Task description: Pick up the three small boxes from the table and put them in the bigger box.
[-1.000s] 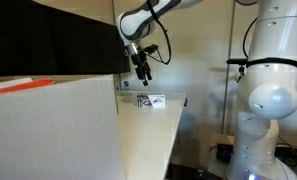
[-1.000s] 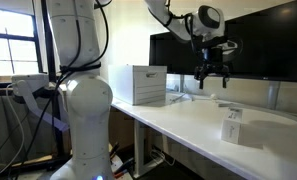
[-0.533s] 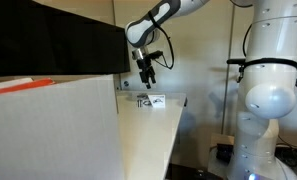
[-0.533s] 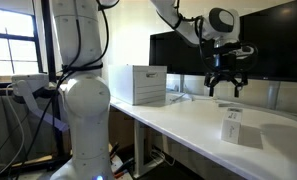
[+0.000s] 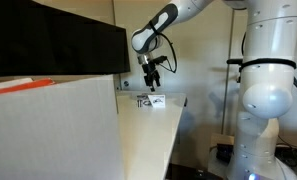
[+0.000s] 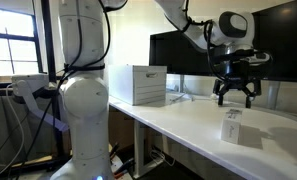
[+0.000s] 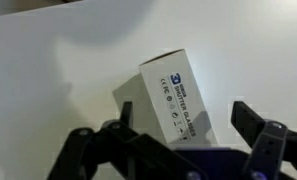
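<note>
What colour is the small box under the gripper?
White box with dark print; wrist view.

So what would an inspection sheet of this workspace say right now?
Surface: white table, smooth, with a straight edge.
Job's things: one small white box on the table; big box farther along; other small boxes not seen.
Clutter: loose cables and small items near the big box, cables on the floor.
Grippers: tool open, above the small white box, not touching it.
Cables: dark cable looping beside the wrist.
Surroundings: black panel behind the table; window.
</note>
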### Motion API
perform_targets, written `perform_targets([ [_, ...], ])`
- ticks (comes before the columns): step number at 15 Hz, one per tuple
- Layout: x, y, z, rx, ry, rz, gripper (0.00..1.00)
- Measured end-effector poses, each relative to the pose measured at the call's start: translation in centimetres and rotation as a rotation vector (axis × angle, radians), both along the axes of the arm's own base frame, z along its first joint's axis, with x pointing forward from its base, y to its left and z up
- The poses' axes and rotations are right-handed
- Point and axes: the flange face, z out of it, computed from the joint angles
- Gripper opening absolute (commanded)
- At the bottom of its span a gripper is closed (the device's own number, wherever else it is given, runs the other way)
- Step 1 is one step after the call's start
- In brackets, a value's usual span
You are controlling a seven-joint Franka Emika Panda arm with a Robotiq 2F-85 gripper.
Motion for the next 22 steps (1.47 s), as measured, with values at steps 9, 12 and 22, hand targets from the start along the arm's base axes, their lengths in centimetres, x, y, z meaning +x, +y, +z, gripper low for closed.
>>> perform_targets([
  [9,-0.9,-3.1,-1.6,0.004,0.022,-0.05,1.0],
  [12,-0.9,-2.9,-2.3,0.012,0.038,-0.036,1.0],
  [22,-0.6,-0.9,-3.4,0.034,0.069,0.037,1.0],
])
